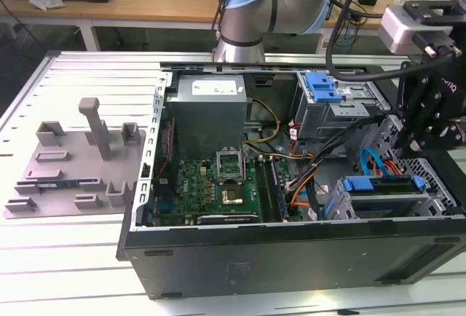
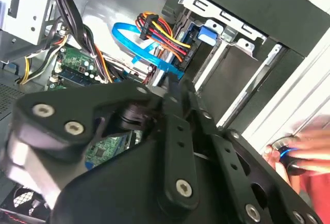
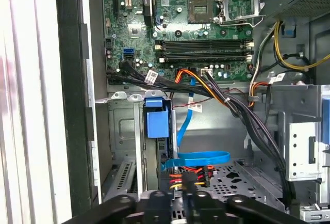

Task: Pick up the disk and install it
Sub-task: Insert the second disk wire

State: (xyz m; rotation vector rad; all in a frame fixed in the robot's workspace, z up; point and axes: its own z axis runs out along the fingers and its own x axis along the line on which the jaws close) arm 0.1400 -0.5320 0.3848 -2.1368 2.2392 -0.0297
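Observation:
The disk [image 1: 381, 198] lies in the drive bay at the near corner of the open computer case, on the exterior view's right. Its blue bracket [image 1: 378, 183] shows along its top edge. In the first wrist view the disk's blue bracket tab [image 3: 157, 120] sits in the metal bay, with a blue ribbon cable [image 3: 198, 158] and a red-yellow-black cable bundle [image 3: 188, 175] beside it. My gripper [image 1: 413, 141] hangs just above that bay. Its black fingers [image 2: 170, 87] are partly open at the tips with nothing between them, and the gripper [image 3: 183, 199] is apart from the disk.
The case's motherboard [image 1: 218, 181], grey power supply [image 1: 207, 112] and upper drive cage with a blue clip [image 1: 322, 87] fill the box. Loose cables [image 3: 242, 110] cross near the bay. A grey fixture plate [image 1: 69, 159] lies at the exterior view's left. A person's hand [image 2: 304, 154] is by the case's edge.

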